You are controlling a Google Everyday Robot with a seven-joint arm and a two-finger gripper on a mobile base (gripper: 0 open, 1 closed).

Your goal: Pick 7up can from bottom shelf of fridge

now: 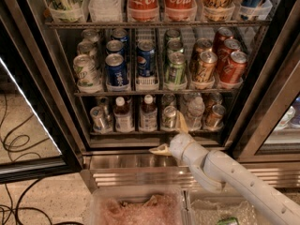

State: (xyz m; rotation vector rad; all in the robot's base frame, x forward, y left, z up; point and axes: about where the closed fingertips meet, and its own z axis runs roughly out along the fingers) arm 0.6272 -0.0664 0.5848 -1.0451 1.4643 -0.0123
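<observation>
Gripper (169, 137) sits at the front lip of the bottom shelf (123, 136), outside the fridge (52, 78). The jaws are spread wide and hold nothing. One finger (157, 149) points out to the side, the other rises towards the shelf.

7up can (168, 117) stands upright just above and behind the gripper, at the front of its clear tray, untouched. Its front-row position means no reaching past other stock.

Neighbours: two white-capped bottles (136, 116) to the gripper's far side of the can, and a copper-orange can (214, 116) off to the arm side, well apart.

Judgement: the wide opening suits straddling the can body. The low approach probably clears the rack above. Grasp not yet made.
</observation>
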